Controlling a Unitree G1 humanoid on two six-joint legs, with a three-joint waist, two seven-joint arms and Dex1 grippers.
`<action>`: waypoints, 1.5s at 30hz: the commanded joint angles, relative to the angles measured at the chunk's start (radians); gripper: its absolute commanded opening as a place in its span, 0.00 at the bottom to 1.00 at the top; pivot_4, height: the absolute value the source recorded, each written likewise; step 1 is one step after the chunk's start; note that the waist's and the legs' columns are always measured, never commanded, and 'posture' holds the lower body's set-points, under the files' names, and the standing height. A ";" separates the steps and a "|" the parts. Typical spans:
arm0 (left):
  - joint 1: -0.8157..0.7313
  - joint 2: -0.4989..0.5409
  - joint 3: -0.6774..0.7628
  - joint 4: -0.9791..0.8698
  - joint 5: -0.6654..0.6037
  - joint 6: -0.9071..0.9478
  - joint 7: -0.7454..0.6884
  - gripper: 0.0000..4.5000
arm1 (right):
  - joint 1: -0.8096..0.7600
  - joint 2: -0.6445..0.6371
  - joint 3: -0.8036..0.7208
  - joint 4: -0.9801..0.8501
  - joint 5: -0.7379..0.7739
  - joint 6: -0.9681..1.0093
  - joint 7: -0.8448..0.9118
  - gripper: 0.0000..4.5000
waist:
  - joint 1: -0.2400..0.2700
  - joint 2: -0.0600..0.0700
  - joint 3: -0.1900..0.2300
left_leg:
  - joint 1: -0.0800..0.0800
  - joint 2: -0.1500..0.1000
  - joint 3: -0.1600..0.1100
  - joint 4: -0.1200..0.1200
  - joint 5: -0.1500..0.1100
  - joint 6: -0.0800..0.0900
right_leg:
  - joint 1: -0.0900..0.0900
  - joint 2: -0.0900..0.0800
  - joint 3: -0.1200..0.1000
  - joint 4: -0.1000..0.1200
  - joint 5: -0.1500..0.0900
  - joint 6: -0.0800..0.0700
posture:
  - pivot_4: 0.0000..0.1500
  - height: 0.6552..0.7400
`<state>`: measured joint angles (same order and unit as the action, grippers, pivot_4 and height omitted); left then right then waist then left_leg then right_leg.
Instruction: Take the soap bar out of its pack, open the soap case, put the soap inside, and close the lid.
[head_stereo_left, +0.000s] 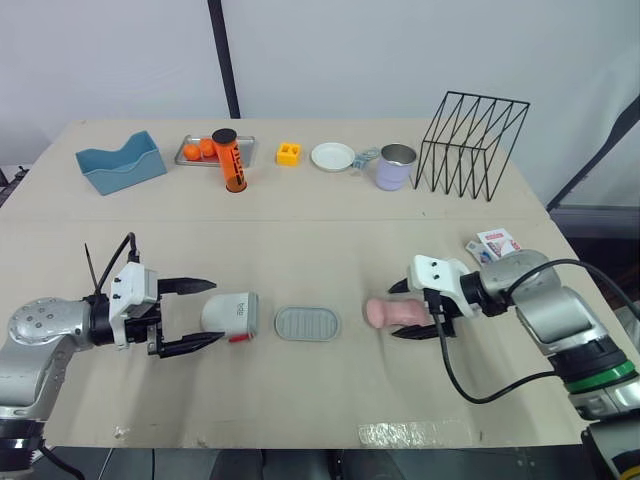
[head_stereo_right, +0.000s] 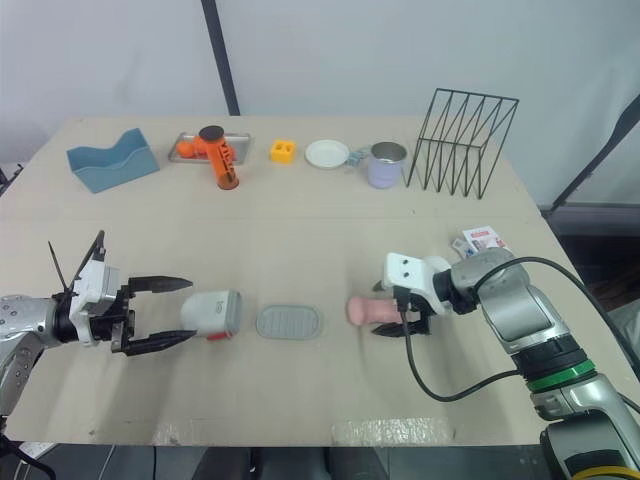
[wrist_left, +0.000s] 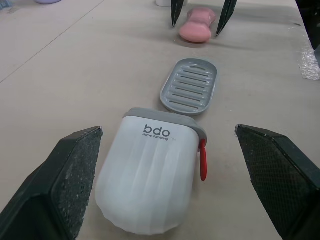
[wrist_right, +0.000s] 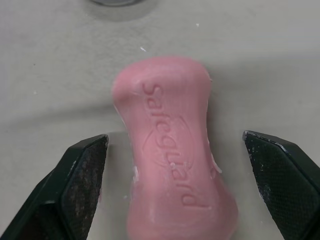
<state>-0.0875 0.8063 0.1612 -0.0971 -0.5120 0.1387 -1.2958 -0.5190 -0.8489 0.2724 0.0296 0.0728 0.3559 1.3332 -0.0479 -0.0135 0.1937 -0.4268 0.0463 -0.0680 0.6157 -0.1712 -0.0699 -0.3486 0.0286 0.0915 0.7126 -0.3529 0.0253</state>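
Waisted pink soap bar (head_stereo_left: 393, 314) lies near ribbed tray (head_stereo_left: 308, 323).

The silver-grey metal left arm (head_stereo_left: 45, 325) and right arm (head_stereo_left: 552, 312) each end in a white plastic wrist block (head_stereo_left: 132, 290) with small dark screws. The left gripper (head_stereo_left: 217, 311) and right gripper (head_stereo_left: 393, 312) each have two tapered black fingers (wrist_left: 65, 185) with grainy pads. Behind the right fingers, a black cable (head_stereo_left: 445, 358) loops toward a green ring band (head_stereo_left: 601, 372) around the forearm.
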 joint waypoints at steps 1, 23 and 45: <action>-0.008 0.003 0.015 -0.040 -0.023 0.009 0.004 1.00 | -0.009 -0.005 -0.008 -0.051 0.009 0.018 0.002 1.00 | 0.000 0.000 0.000 | 0.000 0.000 0.000 0.000 0.000 0.000 | 0.000 0.000 0.000 0.000 0.000 0.000 | 1.00 1.00; -0.010 0.007 0.008 -0.062 -0.024 -0.001 -0.048 1.00 | 0.005 -0.003 0.006 -0.069 -0.021 0.058 -0.019 0.82 | 0.000 0.000 0.000 | 0.000 0.000 0.000 0.000 0.000 0.000 | -0.001 0.000 0.000 0.000 0.000 0.000 | 1.00 1.00; -0.004 0.017 0.017 -0.007 0.001 -0.043 -0.060 1.00 | -0.111 0.015 -0.002 -0.178 0.062 0.184 0.047 0.37 | -0.003 0.000 0.000 | -0.002 0.001 0.001 0.000 0.000 0.000 | -0.003 0.001 0.001 0.001 0.000 0.000 | 1.00 1.00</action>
<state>-0.0908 0.8062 0.1577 -0.1025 -0.5102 0.1135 -1.3483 -0.6054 -0.8397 0.2784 -0.0943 0.1021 0.5138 1.3715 -0.0511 -0.0133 0.1940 -0.4286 0.0474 -0.0669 0.6156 -0.1712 -0.0699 -0.3520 0.0296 0.0924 0.7140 -0.3526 0.0248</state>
